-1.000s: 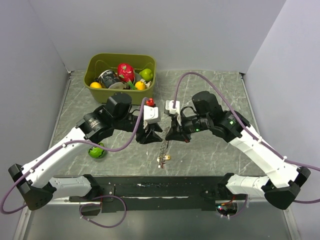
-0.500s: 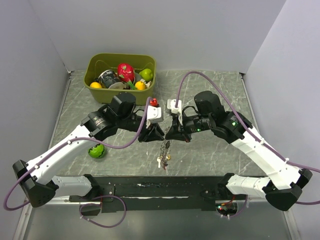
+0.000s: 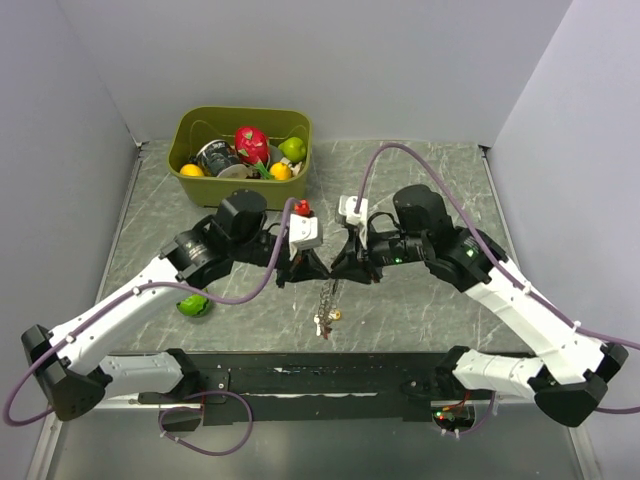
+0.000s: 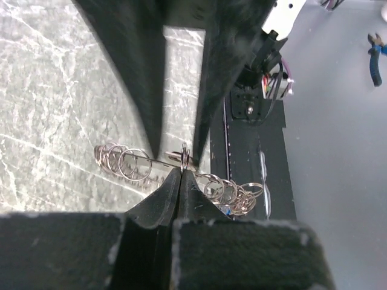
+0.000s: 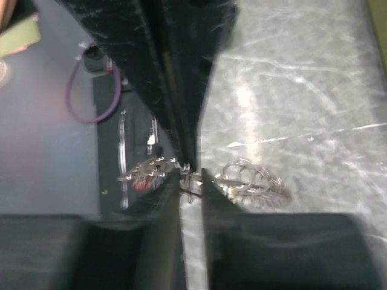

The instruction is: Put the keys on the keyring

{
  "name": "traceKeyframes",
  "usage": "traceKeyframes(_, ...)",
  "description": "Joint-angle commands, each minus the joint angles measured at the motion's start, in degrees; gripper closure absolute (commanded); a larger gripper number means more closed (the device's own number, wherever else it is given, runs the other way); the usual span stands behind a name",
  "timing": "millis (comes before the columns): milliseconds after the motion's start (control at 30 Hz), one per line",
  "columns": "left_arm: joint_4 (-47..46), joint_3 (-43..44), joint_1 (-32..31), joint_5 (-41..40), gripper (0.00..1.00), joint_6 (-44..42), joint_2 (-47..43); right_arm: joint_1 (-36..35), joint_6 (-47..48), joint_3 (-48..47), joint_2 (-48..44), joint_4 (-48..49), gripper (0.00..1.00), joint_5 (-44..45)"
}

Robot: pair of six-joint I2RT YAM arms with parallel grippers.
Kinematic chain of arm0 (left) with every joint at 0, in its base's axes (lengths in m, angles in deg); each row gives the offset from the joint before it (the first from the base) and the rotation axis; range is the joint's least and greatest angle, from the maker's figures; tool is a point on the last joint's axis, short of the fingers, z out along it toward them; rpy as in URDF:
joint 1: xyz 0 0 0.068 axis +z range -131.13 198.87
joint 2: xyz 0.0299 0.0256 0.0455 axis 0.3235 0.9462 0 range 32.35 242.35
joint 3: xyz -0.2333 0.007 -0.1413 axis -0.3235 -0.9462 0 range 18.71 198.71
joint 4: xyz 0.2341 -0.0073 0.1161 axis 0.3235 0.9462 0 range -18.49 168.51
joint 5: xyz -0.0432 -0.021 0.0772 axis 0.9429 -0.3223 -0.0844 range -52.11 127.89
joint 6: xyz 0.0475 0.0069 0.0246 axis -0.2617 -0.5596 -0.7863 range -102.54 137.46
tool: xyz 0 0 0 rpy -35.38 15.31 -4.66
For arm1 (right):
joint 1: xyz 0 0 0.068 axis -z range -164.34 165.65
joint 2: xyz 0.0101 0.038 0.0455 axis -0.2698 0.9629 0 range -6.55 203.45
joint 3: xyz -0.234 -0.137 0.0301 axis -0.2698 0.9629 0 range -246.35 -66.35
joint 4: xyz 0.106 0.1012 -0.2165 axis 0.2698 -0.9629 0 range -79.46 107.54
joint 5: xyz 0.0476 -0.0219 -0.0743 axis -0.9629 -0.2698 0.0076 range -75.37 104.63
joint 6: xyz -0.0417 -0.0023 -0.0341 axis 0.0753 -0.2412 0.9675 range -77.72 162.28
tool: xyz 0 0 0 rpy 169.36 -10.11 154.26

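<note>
The left gripper (image 4: 183,175) is closed on the keyring (image 4: 130,164), whose length hangs just under the slightly open right gripper (image 5: 191,181).

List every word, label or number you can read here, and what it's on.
None can be read.
On the can in the green bin: any print is too small to read.
On the keyring: blurred, no markings legible.

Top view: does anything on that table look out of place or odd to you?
One green ball lies alone on the table beside the left arm, while the other fruit-like toys sit in the olive bin at the back. Nothing looks spilled or broken.
</note>
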Motion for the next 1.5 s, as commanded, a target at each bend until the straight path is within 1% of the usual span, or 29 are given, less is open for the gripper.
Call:
traceKeyframes(0, -15.2, -6.6, -0.3, -1.0, 0.99, 5.8, -6.4, 0.4, -6.3, 3.9, -6.6, 12.4, 0.51, 4.3)
traceKeyframes(33, -17.4, -7.8, -0.2, -1.6, 0.99, 8.0, -7.3, 0.4, -7.1, 4.7, -7.6, 13.8, 0.46, 5.5)
traceKeyframes(67, -22.1, -9.0, -0.3, -2.0, 0.99, 9.1, -9.3, 0.5, -8.6, 5.6, -8.6, 16.3, 0.4, 5.9)
traceKeyframes(100, -24.4, -11.7, -0.3, -3.3, 0.99, 10.3, -10.1, 0.7, -9.1, 7.0, -10.4, 17.4, 0.31, 5.8)
traceKeyframes(167, -29.1, -14.0, -0.3, -4.2, 0.99, 13.9, -12.8, 1.0, -10.3, 8.3, -12.0, 19.6, 0.24, 5.3)
traceKeyframes(200, -32.8, -16.0, -0.3, -5.3, 0.99, 14.8, -13.6, 1.1, -10.4, 9.3, -13.1, 20.0, 0.18, 5.0)
traceKeyframes(267, -36.5, -17.7, -0.3, -6.2, 0.99, 16.8, -15.6, 1.4, -10.3, 10.0, -14.0, 20.4, 0.15, 3.6)
traceKeyframes(300, -39.9, -19.2, -0.3, -6.2, 0.99, 17.6, -16.1, 1.4, -10.2, 10.3, -14.2, 20.5, 0.14, 3.1)
traceKeyframes(400, -43.8, -21.3, -0.2, -5.8, 0.99, 19.8, -17.5, 1.4, -10.1, 10.9, -14.6, 21.3, 0.15, 0.4)
traceKeyframes(433, -46.6, -21.8, -0.3, -4.8, 0.99, 20.8, -17.7, 1.4, -10.2, 10.9, -14.6, 21.7, 0.16, -0.4)
traceKeyframes(533, -52.1, -23.5, -0.3, -3.0, 0.99, 22.7, -18.5, 1.3, -10.9, 10.9, -14.8, 23.2, 0.2, -3.0)
traceKeyframes(567, -53.1, -24.2, -0.3, -2.8, 0.99, 23.1, -18.6, 1.3, -11.2, 10.8, -14.6, 23.4, 0.28, -3.6)
traceKeyframes(667, -56.2, -24.8, -0.3, -2.5, 0.99, 24.7, -18.6, 1.4, -11.9, 10.3, -14.1, 24.8, 0.42, -5.5)
traceKeyframes(700, -56.5, -24.9, -0.3, -2.5, 0.99, 25.2, -18.5, 1.3, -12.1, 10.2, -14.0, 25.1, 0.44, -6.1)
traceKeyframes(733, -56.7, -24.7, -0.3, -2.2, 0.99, 25.2, -18.3, 1.3, -12.4, 10.2, -13.9, 25.5, 0.48, -6.1)
traceKeyframes(867, -56.2, -24.3, -0.3, -1.9, 0.99, 25.1, -18.2, 1.3, -13.1, 10.8, -13.8, 26.2, 0.71, -6.3)
traceKeyframes(933, -56.1, -24.2, -0.3, -2.0, 0.99, 25.0, -18.1, 1.4, -13.4, 10.8, -13.8, 26.1, 0.74, -5.9)
traceKeyframes(1033, -55.7, -24.0, -0.3, -1.8, 0.99, 24.8, -17.8, 1.3, -13.6, 10.9, -13.6, 25.9, 0.88, -5.5)
traceKeyframes(1067, -55.7, -23.9, -0.3, -1.7, 0.99, 24.8, -17.7, 1.3, -13.7, 11.0, -13.5, 25.7, 0.96, -5.4)
traceKeyframes(1100, -56.0, -23.9, -0.3, -1.5, 0.99, 25.0, -17.7, 1.4, -13.7, 11.1, -13.3, 25.7, 0.99, -5.3)
traceKeyframes(1467, -58.9, -24.2, -0.3, -1.5, 0.99, 26.7, -18.6, 1.3, -12.8, 13.0, -12.7, 24.1, 1.0, -4.8)
